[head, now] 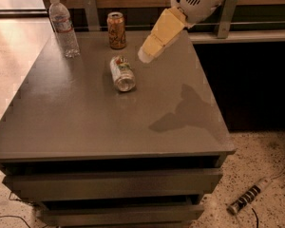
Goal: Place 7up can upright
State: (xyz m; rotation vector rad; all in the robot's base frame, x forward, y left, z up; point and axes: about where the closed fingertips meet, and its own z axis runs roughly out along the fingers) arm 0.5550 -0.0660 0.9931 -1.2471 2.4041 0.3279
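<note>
The 7up can (pixel 121 73) lies on its side on the grey table (pixel 85 122), in the back middle part, its shiny top facing the front. My gripper (pixel 146 55) hangs at the end of the cream-coloured arm that reaches in from the upper right. It is above the table, just right of and slightly behind the can, apart from it.
An orange-brown can (pixel 116 30) stands upright behind the 7up can. A clear plastic water bottle (pixel 63 27) stands at the back left. A metal rail (pixel 228 27) runs behind the table. A power strip (pixel 249 196) lies on the floor at the right.
</note>
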